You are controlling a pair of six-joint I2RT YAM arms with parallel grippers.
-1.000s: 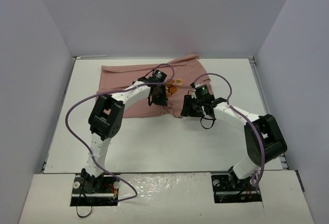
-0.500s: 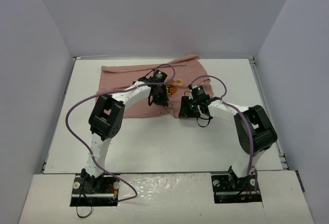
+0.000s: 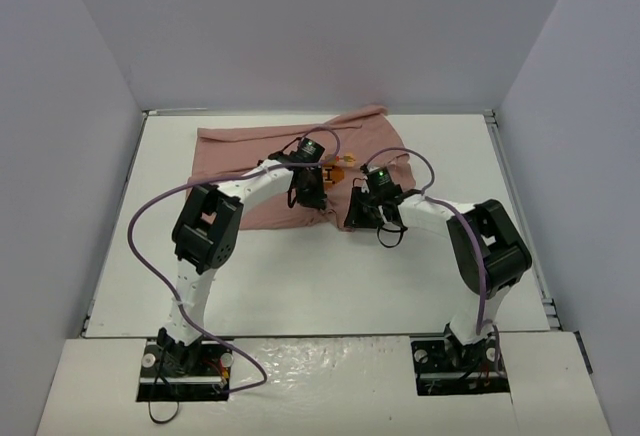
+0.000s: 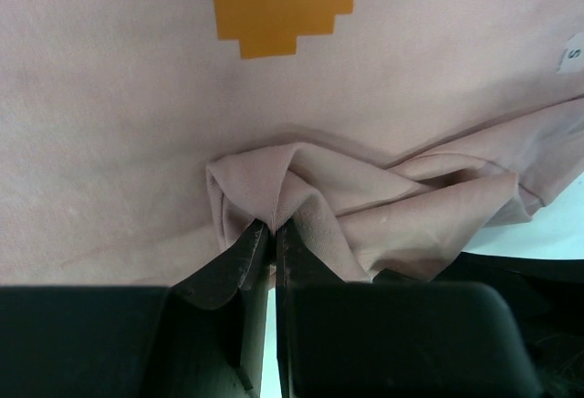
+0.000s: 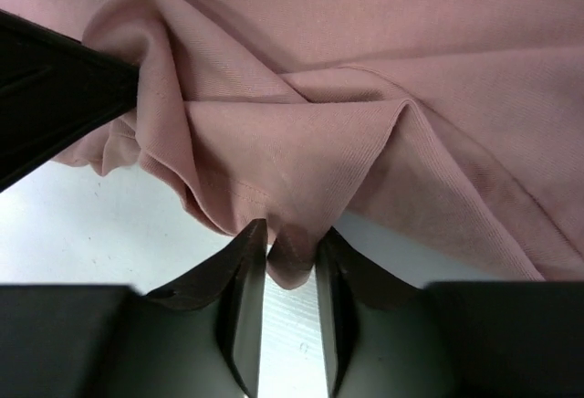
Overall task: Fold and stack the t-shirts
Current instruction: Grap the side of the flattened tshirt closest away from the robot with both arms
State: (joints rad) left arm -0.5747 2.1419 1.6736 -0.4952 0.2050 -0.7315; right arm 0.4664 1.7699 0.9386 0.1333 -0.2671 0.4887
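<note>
White table (image 3: 300, 276), bunched pink t-shirt (image 3: 240, 151)

— Looks like a robotics lab: a boxed-in test cell, not a home or shop.

— Going by what?

— Plain grey panels (image 3: 300, 26) closing off the top, left and right of the frame. Bare white tabletop (image 3: 300, 281) edged with metal rails (image 3: 112, 231) at left and right. Two white-and-black robot arms (image 3: 205, 236) bolted to black base plates (image 3: 185, 376) along the bottom edge, purple cables (image 3: 133, 236) looping loose beside them.
</note>
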